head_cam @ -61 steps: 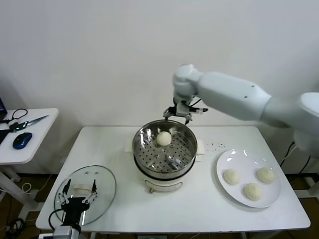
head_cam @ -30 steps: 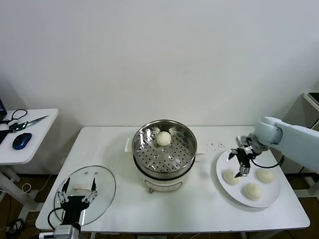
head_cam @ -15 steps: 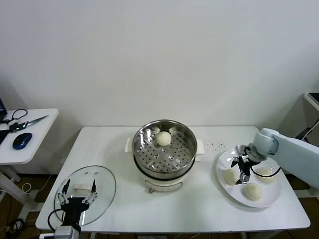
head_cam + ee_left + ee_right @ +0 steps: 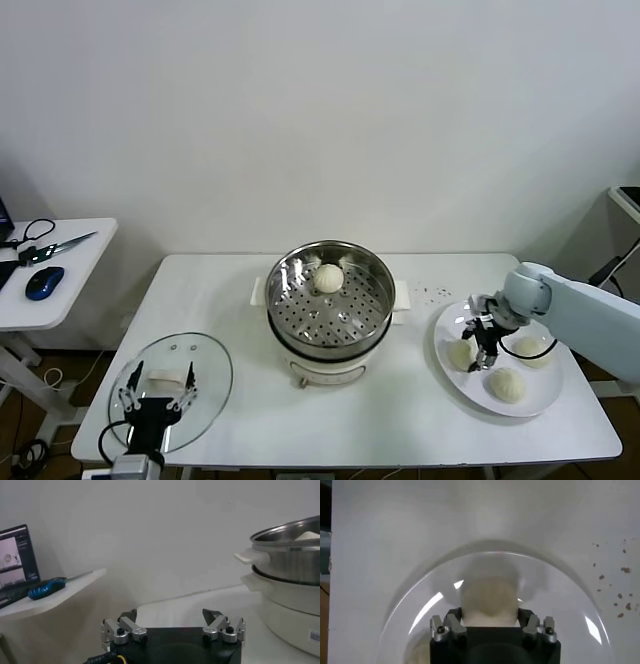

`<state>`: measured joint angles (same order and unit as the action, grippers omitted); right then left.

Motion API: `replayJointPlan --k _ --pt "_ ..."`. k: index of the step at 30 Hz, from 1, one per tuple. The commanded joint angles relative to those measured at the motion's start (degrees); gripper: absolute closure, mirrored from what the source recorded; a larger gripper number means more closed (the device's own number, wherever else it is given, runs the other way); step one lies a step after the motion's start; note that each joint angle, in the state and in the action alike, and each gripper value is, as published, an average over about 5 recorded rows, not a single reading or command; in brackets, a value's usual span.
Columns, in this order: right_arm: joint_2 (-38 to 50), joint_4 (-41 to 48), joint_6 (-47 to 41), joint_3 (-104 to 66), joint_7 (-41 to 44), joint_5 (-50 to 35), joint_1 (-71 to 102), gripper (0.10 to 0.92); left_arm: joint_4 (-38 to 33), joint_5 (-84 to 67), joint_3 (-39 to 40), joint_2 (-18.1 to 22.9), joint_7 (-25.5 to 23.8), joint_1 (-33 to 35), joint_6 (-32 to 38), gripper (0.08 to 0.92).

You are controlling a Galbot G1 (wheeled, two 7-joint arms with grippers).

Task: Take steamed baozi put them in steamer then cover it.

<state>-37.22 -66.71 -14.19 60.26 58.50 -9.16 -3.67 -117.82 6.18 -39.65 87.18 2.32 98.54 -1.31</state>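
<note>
Head view: a white table (image 4: 400, 420) fills the lower half of the frame. At its centre stands the steamer (image 4: 330, 305), a shiny steel basket on a white pot base, with one steamed baozi (image 4: 328, 277) lying at the far side of its perforated floor. At the right of the frame a white plate (image 4: 545, 395) carries three more buns. The right gripper (image 4: 479, 345) is down over the plate's left part, its fingers set apart around the left bun (image 4: 461, 355); whether they press it cannot be told. The other two buns lie near it, one (image 4: 532, 347) toward the right and one (image 4: 507, 383) toward the lower edge. At the lower left the cover (image 4: 205, 375), a clear glass lid, lies flat on the table, and the left gripper (image 4: 155, 395) hangs over it with its fingers spread. A small side table (image 4: 60, 285) at the left edge holds a blue mouse (image 4: 44, 281).

Left wrist view: the left gripper (image 4: 172, 630) sits at the bottom centre, fingers apart and empty. The steamer (image 4: 290, 580) stands at the right edge, a bun's top just showing above its rim.

Right wrist view: the right gripper (image 4: 492, 627) at the bottom centre has its fingers spread either side of a bun (image 4: 490, 595) on the plate (image 4: 570, 600).
</note>
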Motion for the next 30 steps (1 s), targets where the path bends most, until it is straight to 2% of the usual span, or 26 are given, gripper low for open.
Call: replayJointPlan --k 1,7,14,20,30 --pt "1.11 -0.47 -0.07 0.64 0.14 -2.09 -4.0 0.321 -0.2 0.01 0.1 -0.07 -0.06 0.02 -0.01 0.177" --pt "-0.18 -0.52 0.9 12.87 0.98 -10.05 -24.24 0.321 -0.4 -0.03 0.49 -0.16 -0.13 -0.04 -0.01 0.177" --pt "-8.99 -2.17 -0.49 27.55 0.73 -25.77 -46.39 0.321 -0.45 0.13 1.96 0.37 -0.05 0.14 0.2 0.177" --pt "-16.94 -4.06 -3.83 28.55 -1.27 -34.2 -50.18 0.321 -0.78 0.21 2.88 0.73 -0.13 0.3 0.52 0.177" --pt "-32.27 -2.86 -8.0 27.1 -6.55 -39.4 -45.24 0.321 -0.89 0.14 2.91 0.51 -0.14 0.48 1.11 0.177"
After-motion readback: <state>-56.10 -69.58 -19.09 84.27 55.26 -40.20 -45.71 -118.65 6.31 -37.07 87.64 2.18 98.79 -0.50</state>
